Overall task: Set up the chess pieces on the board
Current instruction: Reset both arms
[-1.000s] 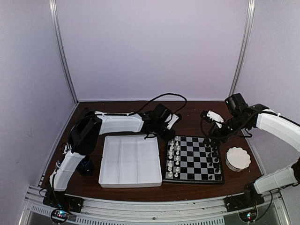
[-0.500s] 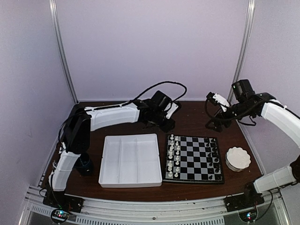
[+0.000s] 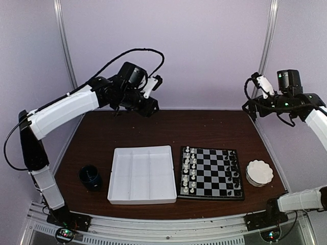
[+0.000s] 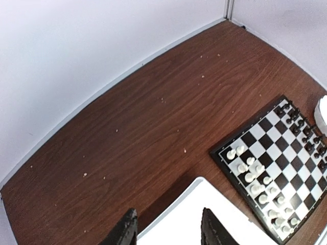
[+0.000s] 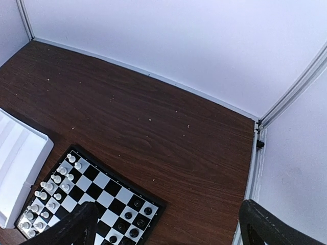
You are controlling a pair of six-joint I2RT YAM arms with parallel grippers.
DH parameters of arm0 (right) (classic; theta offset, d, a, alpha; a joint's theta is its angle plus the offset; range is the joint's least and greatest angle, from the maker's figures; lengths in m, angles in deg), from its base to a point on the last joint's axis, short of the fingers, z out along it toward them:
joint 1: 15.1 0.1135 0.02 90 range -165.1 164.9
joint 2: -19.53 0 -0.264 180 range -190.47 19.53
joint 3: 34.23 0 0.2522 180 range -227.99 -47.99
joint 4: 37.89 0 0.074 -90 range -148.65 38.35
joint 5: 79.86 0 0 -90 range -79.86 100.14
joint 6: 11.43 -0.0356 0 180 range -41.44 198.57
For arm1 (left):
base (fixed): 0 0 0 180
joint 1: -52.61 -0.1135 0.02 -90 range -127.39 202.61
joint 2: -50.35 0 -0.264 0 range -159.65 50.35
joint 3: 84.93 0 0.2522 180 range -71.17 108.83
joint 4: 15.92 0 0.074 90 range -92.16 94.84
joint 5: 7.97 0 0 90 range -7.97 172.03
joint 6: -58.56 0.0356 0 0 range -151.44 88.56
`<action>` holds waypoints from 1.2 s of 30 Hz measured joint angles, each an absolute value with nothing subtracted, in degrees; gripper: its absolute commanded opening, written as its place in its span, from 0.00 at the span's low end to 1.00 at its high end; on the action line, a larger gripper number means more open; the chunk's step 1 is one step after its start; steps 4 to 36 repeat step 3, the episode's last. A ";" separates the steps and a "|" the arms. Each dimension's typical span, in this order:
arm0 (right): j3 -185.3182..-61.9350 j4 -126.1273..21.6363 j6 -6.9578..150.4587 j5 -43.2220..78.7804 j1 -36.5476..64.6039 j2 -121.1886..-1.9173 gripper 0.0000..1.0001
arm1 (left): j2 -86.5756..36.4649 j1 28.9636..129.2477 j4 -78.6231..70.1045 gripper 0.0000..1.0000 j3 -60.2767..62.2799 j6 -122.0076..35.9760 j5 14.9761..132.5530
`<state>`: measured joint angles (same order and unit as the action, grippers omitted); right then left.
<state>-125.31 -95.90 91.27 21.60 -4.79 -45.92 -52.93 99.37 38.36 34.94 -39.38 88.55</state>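
Hovering high over the dark wooden table (image 3: 204,130), both claws are released and bare: the left gripper (image 4: 169,215) and the right gripper (image 5: 168,210). One board (image 3: 210,172) lies well below and between them. White chessmen (image 3: 189,171) fill two files on the side toward the left claw and black chessmen (image 3: 234,171) two files toward the right, all too small to count. Pale lilac walls (image 3: 204,51) enclose the table. Below the left claw are one white tray (image 3: 143,176), just beside the board, and one dark cup (image 3: 90,177). One scalloped dish (image 3: 259,172) sits below the right claw. I cannot tell what the cup and dish contain.
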 measured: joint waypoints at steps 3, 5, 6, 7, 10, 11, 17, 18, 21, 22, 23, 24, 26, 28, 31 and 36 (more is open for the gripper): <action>-123.67 -95.53 90.60 20.60 -4.95 -42.53 1.00 | -48.43 99.37 39.19 0.46 27.92 -40.65 90.56; -123.67 -95.53 90.60 20.60 -4.95 -42.53 1.00 | -48.43 99.37 39.19 0.46 27.92 -40.65 90.56; -123.67 -95.53 90.60 20.60 -4.95 -42.53 1.00 | -48.43 99.37 39.19 0.46 27.92 -40.65 90.56; -123.67 -95.53 90.60 20.60 -4.95 -42.53 1.00 | -48.43 99.37 39.19 0.46 27.92 -40.65 90.56; -123.67 -95.53 90.60 20.60 -4.95 -42.53 1.00 | -48.43 99.37 39.19 0.46 27.92 -40.65 90.56; -123.67 -95.53 90.60 20.60 -4.95 -42.53 1.00 | -48.43 99.37 39.19 0.46 27.92 -40.65 90.56; -123.67 -95.53 90.60 20.60 -4.95 -42.53 1.00 | -48.43 99.37 39.19 0.46 27.92 -40.65 90.56; -123.67 -95.53 90.60 20.60 -4.95 -42.53 1.00 | -48.43 99.37 39.19 0.46 27.92 -40.65 90.56; -123.67 -95.53 90.60 20.60 -4.95 -42.53 1.00 | -48.43 99.37 39.19 0.46 27.92 -40.65 90.56; -123.67 -95.53 90.60 20.60 -4.95 -42.53 1.00 | -48.43 99.37 39.19 0.46 27.92 -40.65 90.56; -123.67 -95.53 90.60 20.60 -4.95 -42.53 1.00 | -48.43 99.37 39.19 0.46 27.92 -40.65 90.56; -123.67 -95.53 90.60 20.60 -4.95 -42.53 1.00 | -48.43 99.37 39.19 0.46 27.92 -40.65 90.56; -123.67 -95.53 90.60 20.60 -4.95 -42.53 1.00 | -48.43 99.37 39.19 0.46 27.92 -40.65 90.56; -123.67 -95.53 90.60 20.60 -4.95 -42.53 1.00 | -48.43 99.37 39.19 0.46 27.92 -40.65 90.56; -123.67 -95.53 90.60 20.60 -4.95 -42.53 1.00 | -48.43 99.37 39.19 0.46 27.92 -40.65 90.56; -123.67 -95.53 90.60 20.60 -4.95 -42.53 1.00 | -48.43 99.37 39.19 0.46 27.92 -40.65 90.56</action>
